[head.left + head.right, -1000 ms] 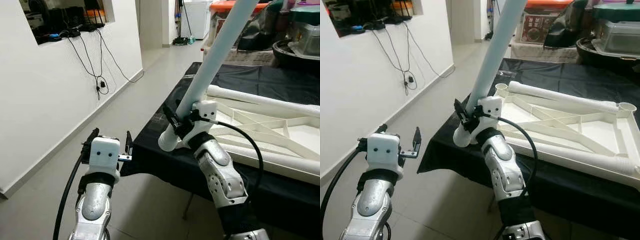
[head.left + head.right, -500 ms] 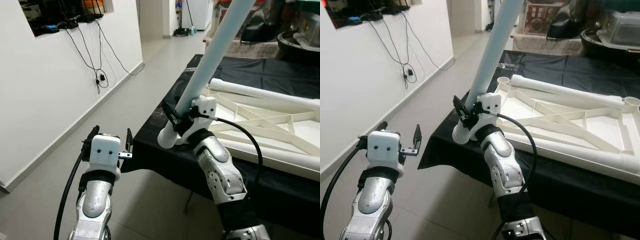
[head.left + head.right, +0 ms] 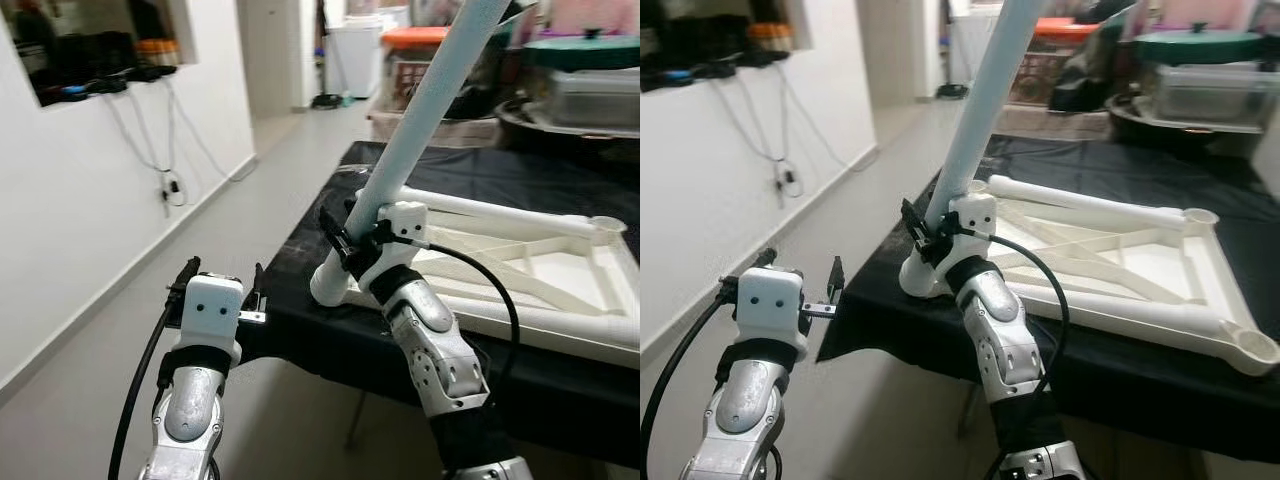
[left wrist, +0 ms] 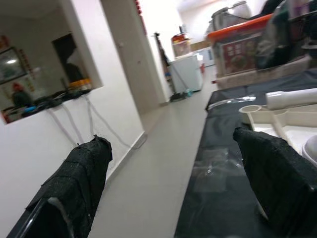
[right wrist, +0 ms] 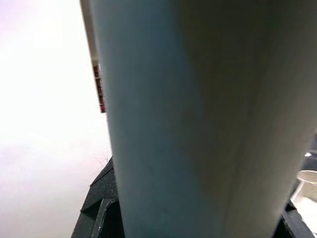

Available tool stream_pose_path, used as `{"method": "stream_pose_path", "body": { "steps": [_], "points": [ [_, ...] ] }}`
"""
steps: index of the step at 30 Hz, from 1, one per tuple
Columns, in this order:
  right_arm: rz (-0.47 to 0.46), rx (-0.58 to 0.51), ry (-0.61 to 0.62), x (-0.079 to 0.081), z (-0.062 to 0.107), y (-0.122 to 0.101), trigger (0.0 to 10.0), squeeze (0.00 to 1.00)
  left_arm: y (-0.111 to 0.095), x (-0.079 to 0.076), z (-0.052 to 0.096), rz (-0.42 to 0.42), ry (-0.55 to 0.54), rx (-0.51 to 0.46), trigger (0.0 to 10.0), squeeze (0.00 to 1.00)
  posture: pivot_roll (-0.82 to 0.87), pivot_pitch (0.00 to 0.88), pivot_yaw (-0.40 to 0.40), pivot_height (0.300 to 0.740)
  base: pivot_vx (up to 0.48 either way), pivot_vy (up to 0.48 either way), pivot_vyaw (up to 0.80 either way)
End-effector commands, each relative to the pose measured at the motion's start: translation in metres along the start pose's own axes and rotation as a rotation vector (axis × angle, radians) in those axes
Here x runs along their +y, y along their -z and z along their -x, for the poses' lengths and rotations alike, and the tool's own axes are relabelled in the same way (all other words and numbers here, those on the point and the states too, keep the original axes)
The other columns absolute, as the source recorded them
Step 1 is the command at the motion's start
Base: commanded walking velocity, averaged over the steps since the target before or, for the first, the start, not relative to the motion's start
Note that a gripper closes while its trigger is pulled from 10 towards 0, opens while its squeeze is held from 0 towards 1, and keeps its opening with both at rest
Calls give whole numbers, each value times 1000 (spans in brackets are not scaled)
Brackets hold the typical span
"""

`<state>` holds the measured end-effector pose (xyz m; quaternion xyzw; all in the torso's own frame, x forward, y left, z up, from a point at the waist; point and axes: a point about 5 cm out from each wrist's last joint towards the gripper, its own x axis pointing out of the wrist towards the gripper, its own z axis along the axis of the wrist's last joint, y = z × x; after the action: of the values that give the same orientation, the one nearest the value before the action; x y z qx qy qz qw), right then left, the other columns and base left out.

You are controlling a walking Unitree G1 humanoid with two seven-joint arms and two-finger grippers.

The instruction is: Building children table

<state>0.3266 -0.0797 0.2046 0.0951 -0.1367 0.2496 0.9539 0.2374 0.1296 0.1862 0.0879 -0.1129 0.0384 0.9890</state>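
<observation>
Right gripper [image 3: 345, 243] is clamping its black fingers around a long white table leg [image 3: 420, 120], gripping it near the lower end. That leg is a plain round tube, pale and smooth, and it's leaning up and away to the right until it's running out the top of the head views. Its bottom end is hanging just inside the near-left corner of the black-covered table [image 3: 330, 320].

The right arm is reaching up from below with the elbow bent and the wrist tipped toward the table. The left gripper [image 3: 222, 282] is hovering off to the left over the floor, fingers spread wide with nothing between them, pointing at the table edge.

Lying flat on the black cloth is one white upside-down tabletop [image 3: 1110, 265] with ribbed bracing and round sockets at the corners; I'm counting three sockets in view. One leg is in the gripper.
</observation>
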Motion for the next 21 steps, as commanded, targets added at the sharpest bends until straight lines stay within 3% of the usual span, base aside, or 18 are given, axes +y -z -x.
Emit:
{"method": "stream_pose_path", "body": {
  "steps": [1, 17, 21],
  "points": [
    [1, -19, 0, 1, -2, -3, 10000, 0, 2, 0, -1, -20, 8, 7, 10000, 0, -5, 0, 26, 740, 386, 0, 0],
    [-3, -20, 1, 1, -2, -2, 10000, 0, 4, -1, -1, -22, 12, 13, 10000, 0, -4, 0, 28, 740, 384, 0, 0],
    [-3, -22, 1, 0, -3, -3, 10000, 0, 3, 1, -2, -14, -11, 17, 10000, 0, -2, 0, 29, 740, 0, 0, 0]
  ]
}}
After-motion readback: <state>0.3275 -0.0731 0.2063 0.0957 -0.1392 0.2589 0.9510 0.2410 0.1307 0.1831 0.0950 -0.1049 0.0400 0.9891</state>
